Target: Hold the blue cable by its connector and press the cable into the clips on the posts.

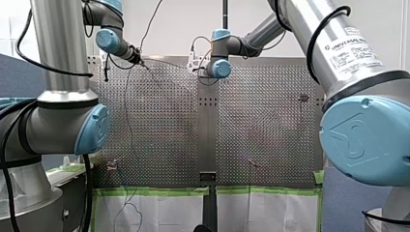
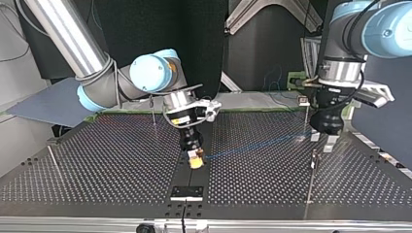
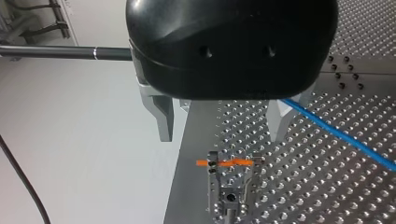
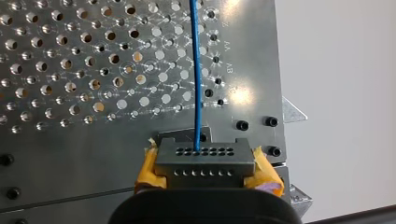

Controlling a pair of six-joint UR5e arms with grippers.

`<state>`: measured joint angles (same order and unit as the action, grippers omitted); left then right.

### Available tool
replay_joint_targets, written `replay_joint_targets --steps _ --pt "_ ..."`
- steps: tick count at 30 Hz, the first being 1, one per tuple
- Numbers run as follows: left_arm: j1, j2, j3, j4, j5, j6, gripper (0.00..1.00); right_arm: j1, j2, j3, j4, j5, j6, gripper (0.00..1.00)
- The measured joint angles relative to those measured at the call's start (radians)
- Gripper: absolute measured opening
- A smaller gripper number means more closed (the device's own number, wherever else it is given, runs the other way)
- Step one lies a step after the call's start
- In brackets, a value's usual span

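Right wrist view: right pincer (image 4: 206, 171) pinches connector (image 4: 205, 158), pads (image 4: 148, 171) seemingly half hidden; left pincer (image 3: 220, 133) spread.

My left tool (image 3: 219, 137) hangs with 2 fingers spread; my right tool (image 2: 196, 159), pointing down, clamps the connector (image 4: 201, 161).

Top view: cable (image 2: 252, 147) spans mid-table, right gripper (image 2: 196, 162) on connector (image 4: 205, 161) to left gripper (image 2: 323, 141), blocking passes across. Near post (image 2: 311, 177) stands just in front of cable's left-gripper end, far post (image 2: 306, 119) just behind. Table (image 2: 97, 170) beyond the connector end is open but for two side posts (image 2: 153, 112).
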<state>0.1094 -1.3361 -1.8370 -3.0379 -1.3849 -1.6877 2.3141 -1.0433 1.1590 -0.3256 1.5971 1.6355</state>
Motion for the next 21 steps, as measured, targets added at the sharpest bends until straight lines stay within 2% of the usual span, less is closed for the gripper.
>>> replay_joint_targets --steps 8,21 --pt "0.000 -0.030 0.000 -0.006 0.000 0.017 0.98 0.001 0.000 0.000 0.000 0.000 0.000 0.00" --pt "0.002 -0.028 0.000 -0.008 -0.013 0.024 0.98 0.003 0.000 0.000 0.006 0.000 0.000 0.00"
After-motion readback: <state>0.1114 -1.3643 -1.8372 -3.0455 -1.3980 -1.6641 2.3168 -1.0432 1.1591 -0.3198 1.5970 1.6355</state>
